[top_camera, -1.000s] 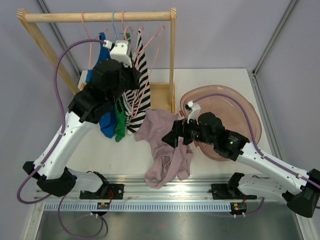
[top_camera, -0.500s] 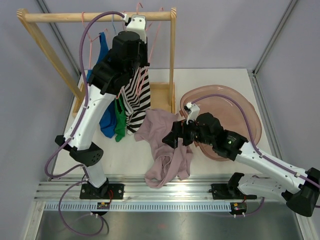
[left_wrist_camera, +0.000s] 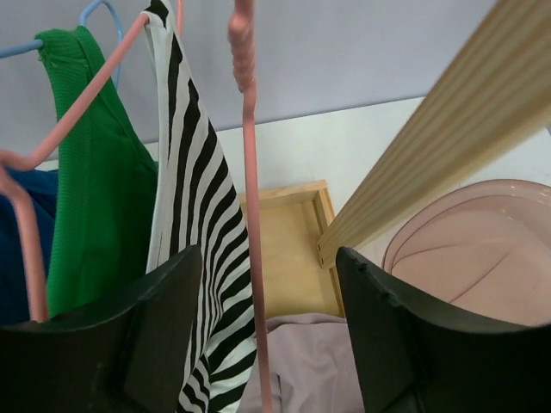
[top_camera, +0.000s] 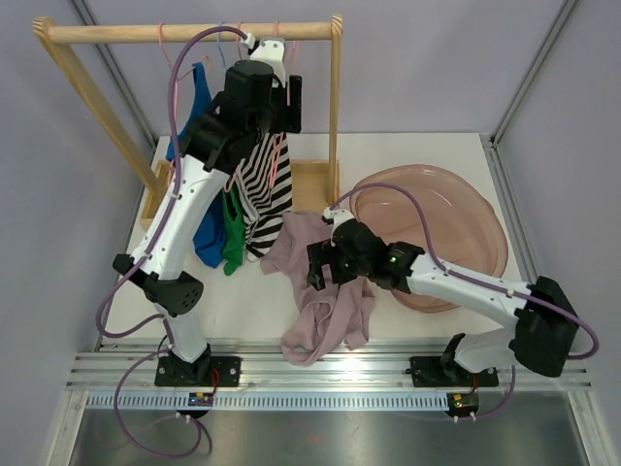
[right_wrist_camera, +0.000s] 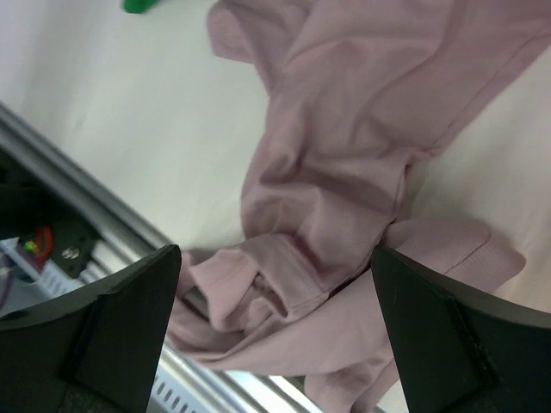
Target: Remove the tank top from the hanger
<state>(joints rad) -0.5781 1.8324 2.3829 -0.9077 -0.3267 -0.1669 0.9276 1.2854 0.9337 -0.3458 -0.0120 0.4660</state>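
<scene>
From above, the pink tank top (top_camera: 325, 291) lies crumpled on the table (top_camera: 233, 301), off its hanger, so removal looks done. The left wrist shows the left gripper (left_wrist_camera: 267, 267) open around the bare hanger (left_wrist_camera: 250, 189), and it needs a clean retreat. The right wrist shows the right gripper (right_wrist_camera: 275, 258) open over the top, holding nothing.

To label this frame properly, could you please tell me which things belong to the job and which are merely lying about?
Job: pink tank top, pink hanger, left claw, right claw.
Lying about: striped top, green top, blue top, pink basin, wooden rack.
</scene>
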